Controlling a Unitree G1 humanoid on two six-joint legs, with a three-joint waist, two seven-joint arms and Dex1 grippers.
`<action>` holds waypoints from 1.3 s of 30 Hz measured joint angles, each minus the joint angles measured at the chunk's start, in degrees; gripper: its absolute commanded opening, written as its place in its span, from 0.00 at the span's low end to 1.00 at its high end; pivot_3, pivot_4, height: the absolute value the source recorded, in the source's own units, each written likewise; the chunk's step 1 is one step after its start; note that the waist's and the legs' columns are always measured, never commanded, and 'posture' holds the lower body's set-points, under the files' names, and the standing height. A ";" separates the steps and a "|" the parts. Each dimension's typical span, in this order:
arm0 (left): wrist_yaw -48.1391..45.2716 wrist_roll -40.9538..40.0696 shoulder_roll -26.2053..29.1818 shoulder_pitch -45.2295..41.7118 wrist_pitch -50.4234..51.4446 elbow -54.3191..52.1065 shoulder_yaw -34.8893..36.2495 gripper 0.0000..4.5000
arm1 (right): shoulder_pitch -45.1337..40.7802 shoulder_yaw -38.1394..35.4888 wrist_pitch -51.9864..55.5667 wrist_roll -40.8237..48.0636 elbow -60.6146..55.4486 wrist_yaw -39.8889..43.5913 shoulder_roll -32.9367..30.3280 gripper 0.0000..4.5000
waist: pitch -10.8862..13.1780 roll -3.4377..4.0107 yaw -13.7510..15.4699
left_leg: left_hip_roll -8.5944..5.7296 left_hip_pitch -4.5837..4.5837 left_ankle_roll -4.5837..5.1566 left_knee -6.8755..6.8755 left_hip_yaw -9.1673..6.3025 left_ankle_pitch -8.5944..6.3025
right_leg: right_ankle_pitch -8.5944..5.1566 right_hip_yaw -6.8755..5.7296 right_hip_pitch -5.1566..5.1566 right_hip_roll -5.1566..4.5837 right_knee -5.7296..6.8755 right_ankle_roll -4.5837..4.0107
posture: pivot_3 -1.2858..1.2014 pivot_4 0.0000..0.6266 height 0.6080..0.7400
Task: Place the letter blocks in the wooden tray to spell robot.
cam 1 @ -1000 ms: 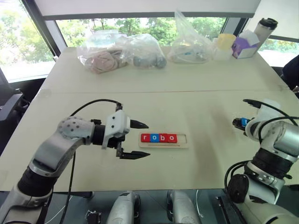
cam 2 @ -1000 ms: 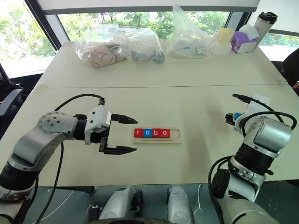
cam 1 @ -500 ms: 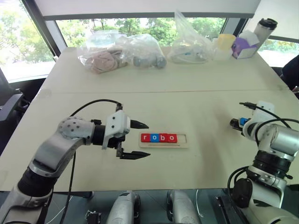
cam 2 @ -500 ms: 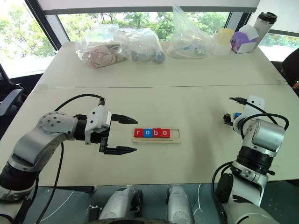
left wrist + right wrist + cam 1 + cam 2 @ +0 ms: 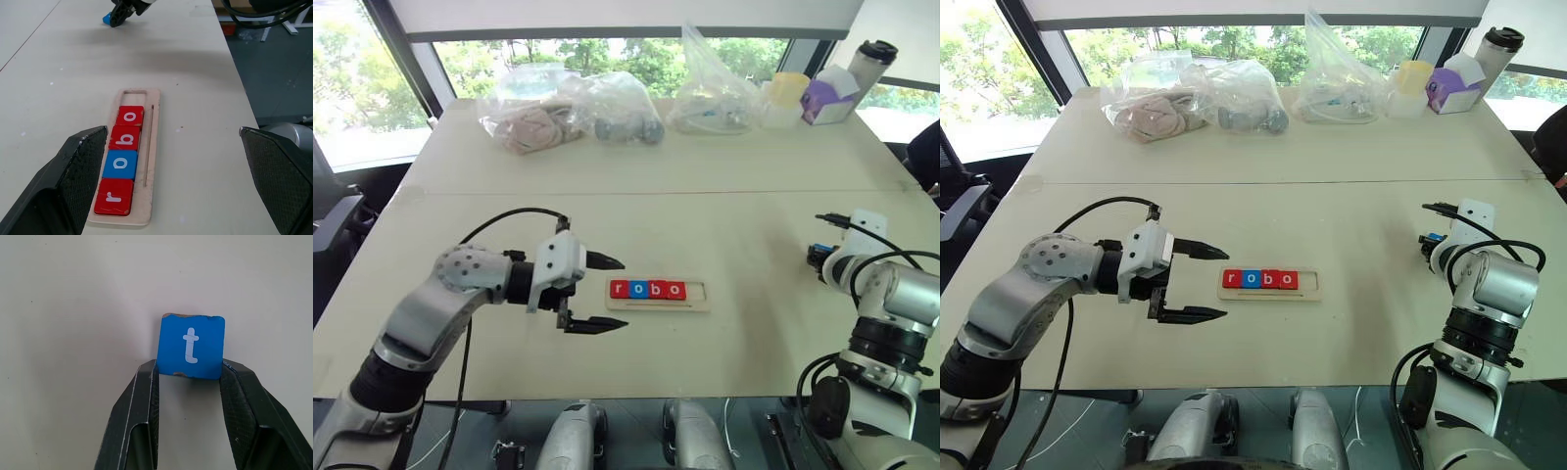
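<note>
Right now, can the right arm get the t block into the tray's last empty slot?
Probably yes. The right claw is shut on the t block, the empty slot sits at the tray's near end for it, and the left claw hovers off the other end.

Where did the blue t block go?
The blue t block lies on the table's right side, pinched between the right gripper's fingers, far to the right of the wooden tray with r, o, b, o.

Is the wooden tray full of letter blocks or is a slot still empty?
Not full. The wooden tray holds four blocks, r, o, b, o; the end slot beyond the last o is empty.
</note>
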 measured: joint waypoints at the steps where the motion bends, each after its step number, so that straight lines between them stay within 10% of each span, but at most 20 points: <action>1: -0.06 0.00 0.00 -0.06 -0.01 0.04 0.00 1.00 | 0.12 0.01 0.04 0.10 -0.17 -0.01 0.01 0.25 | 0.00 0.00 -0.01 | 0.00 0.00 0.00 0.00 -0.01 0.00 | 0.00 0.00 0.00 0.00 0.00 0.00 | 0.52 0.24 1.00; 18: -0.89 0.17 0.01 -0.72 -0.30 1.36 -0.43 1.00 | 16.65 10.92 17.66 12.39 -40.36 2.25 10.69 0.25 | 0.03 0.04 0.11 | 0.01 -0.09 0.00 -0.06 -0.04 -0.01 | -0.02 -0.01 -0.11 -0.06 -0.09 -0.02 | 0.52 0.24 1.00; 39: -1.92 0.78 1.03 -1.58 -1.74 3.56 -0.47 1.00 | 26.30 11.16 17.66 24.87 -48.52 -7.83 9.76 0.25 | 0.03 0.03 -0.01 | 0.04 -0.11 -0.01 -0.09 -0.01 -0.02 | -0.04 -0.02 -0.21 -0.12 -0.08 -0.05 | 0.52 0.24 1.00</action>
